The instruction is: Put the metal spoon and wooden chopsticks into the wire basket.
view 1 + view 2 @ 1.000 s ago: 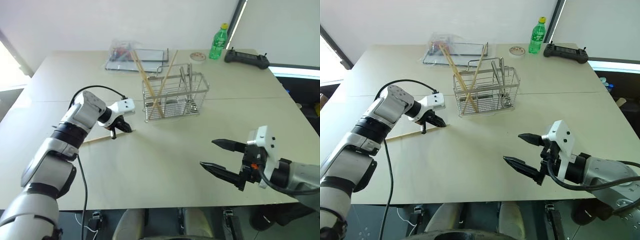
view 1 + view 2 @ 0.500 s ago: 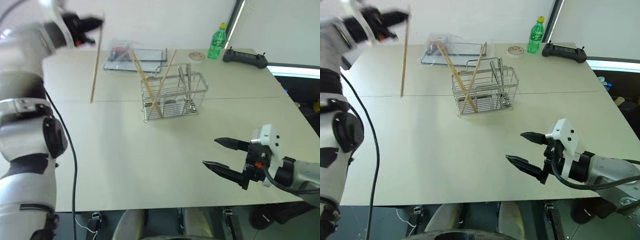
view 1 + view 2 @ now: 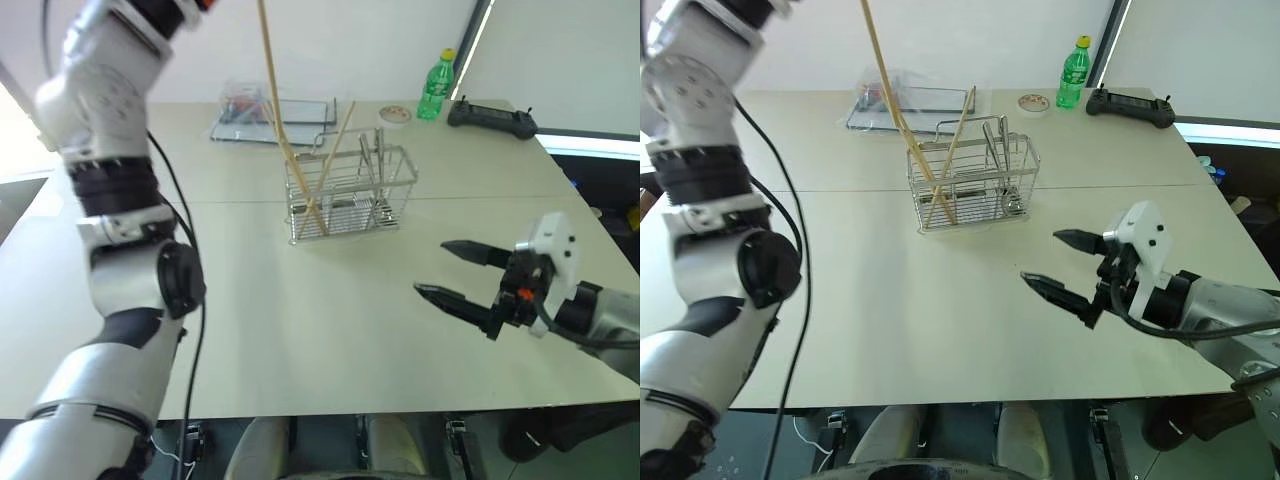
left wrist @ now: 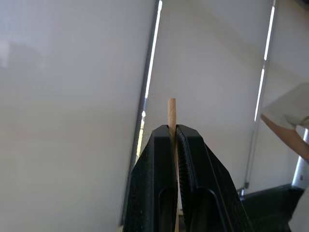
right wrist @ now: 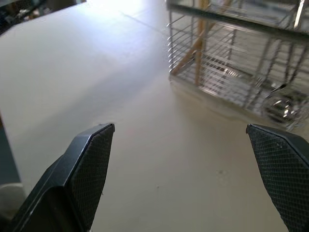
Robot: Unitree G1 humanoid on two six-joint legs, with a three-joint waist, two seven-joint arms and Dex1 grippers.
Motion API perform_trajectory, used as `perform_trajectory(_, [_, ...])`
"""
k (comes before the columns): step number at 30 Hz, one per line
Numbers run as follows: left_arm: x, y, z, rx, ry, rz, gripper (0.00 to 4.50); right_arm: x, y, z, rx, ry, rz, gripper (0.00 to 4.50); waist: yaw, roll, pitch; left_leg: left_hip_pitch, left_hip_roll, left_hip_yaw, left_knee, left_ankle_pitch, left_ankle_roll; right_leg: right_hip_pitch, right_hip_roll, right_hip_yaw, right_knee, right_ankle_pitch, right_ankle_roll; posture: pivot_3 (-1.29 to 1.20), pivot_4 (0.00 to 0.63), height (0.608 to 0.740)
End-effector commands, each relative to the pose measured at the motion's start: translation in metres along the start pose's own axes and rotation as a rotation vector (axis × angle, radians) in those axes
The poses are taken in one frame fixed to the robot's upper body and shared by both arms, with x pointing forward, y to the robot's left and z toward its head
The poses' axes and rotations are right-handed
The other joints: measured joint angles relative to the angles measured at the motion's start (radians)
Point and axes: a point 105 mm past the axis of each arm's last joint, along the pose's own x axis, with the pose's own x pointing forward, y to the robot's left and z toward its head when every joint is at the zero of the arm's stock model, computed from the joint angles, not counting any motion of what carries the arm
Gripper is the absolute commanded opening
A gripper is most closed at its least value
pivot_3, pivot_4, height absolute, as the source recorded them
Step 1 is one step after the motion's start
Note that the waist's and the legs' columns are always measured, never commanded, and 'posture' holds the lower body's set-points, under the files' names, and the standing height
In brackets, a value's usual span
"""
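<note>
Left gripper: raised high, jaws pinched tight on one wooden chopstick, whose top end pokes out just past the fingertips.

Held stick, axis: long axis close to upright, leaning slightly; free lower end hangs near the basket's left rear corner, though I can't say whether it is above the rim or behind it.

Right gripper: spread wide and holding nothing, hovering over bare table well apart from the basket, fingers aimed roughly towards it.

Wire basket: mid-table, upright, with three chopsticks already leaning crossed in its left part, tops sticking well above the rim.

Metal spoon: looks to be standing in the right-hand part, bowl down, handle up.

Progress: I'd judge the spoon done and this stick the last one left to drop in.

Risk, aim: held at one end only, the long stick may swing; the tip could miss the opening or catch on a wire.

Risk, clash: it may knock the leaning three or tip the light basket.

Risk, release: let go too high and it could bounce out onto the table.
</note>
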Motion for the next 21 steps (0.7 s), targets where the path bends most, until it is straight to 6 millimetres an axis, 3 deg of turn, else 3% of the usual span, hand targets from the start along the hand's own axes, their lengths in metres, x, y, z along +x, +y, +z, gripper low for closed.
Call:
perform_trajectory(1, [0.001, -0.015, 0.002, 0.068, -0.017, -0.044, 0.03, -0.002, -0.001, 0.011, -0.019, -0.04, -0.022, 4.5, 0.0, 0.0, 0.0, 0.0, 0.0, 0.0, 0.0, 0.0, 0.0, 0.0, 0.0, 0.0, 0.0, 0.0, 0.0, 0.0, 0.15, 0.719])
perform_trajectory(10, [-0.007, -0.018, -0.049, 0.06, 0.061, -0.047, 0.03, -0.001, 0.001, 0.011, -0.002, -0.054, -0.037, 4.5, 0.004, 0.0, 0.0, 0.0, 0.0, 0.0, 0.001, 0.0, 0.0, 0.0, 0.0, 0.0, -0.001, 0.0, 0.0, 0.0, 0.15, 0.719])
perform_trajectory(17, [-0.016, -0.021, -0.074, 0.012, 0.115, -0.031, 0.03, -0.001, -0.001, 0.013, 0.005, -0.062, -0.049, 4.5, 0.001, 0.0, 0.0, -0.001, 0.0, 0.0, 0.001, 0.0, 0.0, 0.0, 0.0, 0.0, -0.001, 0.0, 0.0, 0.0, 0.15, 0.719])
perform_trajectory(18, [-0.018, -0.02, -0.076, 0.006, 0.12, -0.028, 0.72, -0.001, -0.002, 0.014, 0.007, -0.064, -0.054, 4.5, 0.001, 0.0, 0.0, -0.001, 0.0, 0.0, 0.001, 0.0, 0.001, 0.0, 0.0, 0.0, -0.001, 0.0, 0.0, 0.0, 0.15, 0.719])
perform_trajectory(21, [-0.021, -0.02, -0.077, 0.003, 0.125, -0.031, 2.06, -0.001, -0.004, 0.016, 0.01, -0.068, -0.06, 4.5, 0.002, 0.0, 0.0, -0.001, 0.0, 0.0, 0.001, 0.0, 0.001, 0.0, 0.0, 0.0, -0.001, 0.0, 0.0, 0.0, 0.15, 0.719])
